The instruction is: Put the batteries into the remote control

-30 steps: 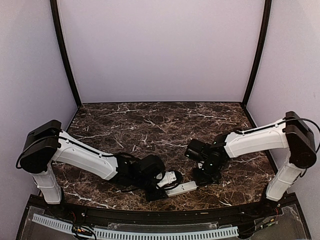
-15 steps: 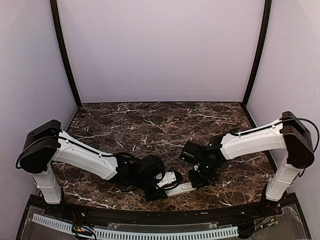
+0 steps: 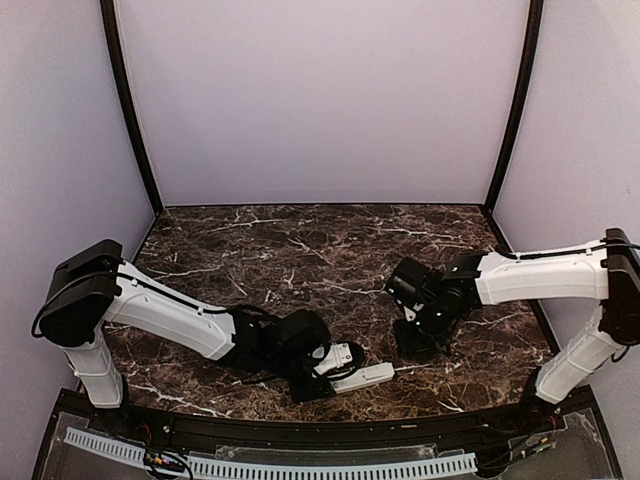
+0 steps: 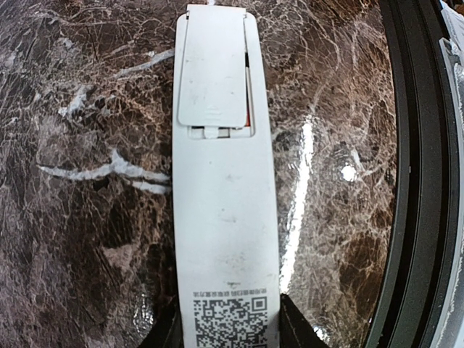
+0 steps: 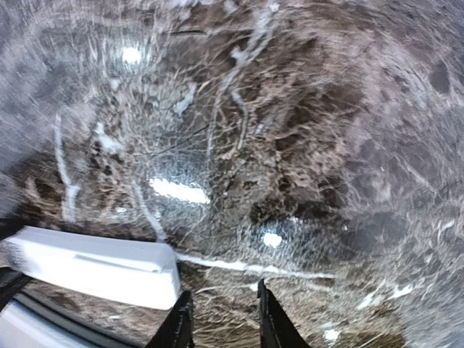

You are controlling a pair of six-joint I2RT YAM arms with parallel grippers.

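Observation:
The remote control point(image 4: 225, 217) lies back-up on the marble, a slim white bar running away from the left wrist camera. My left gripper point(image 4: 230, 319) is shut on its near end, one finger on each side of the square code sticker. A white battery cover point(image 4: 214, 72) sits on the recess at the far end, with a thin orange-red strip of a battery point(image 4: 249, 101) showing along its right edge. The blue battery is hidden. From above, the remote control point(image 3: 367, 377) points right from my left gripper point(image 3: 338, 368). My right gripper point(image 3: 421, 341) stands open and empty, right of the remote control point(image 5: 94, 268); its fingers point(image 5: 183, 319) hold nothing.
The dark marble table point(image 3: 300, 250) is walled in by pale panels on three sides. A black raised rim point(image 4: 417, 181) runs along the near edge, close to the remote's side. Both arms reach low over the front of the table.
My right gripper has drawn back to the right from the remote's far end, and its jaws have parted. The left arm and the remote have not moved.

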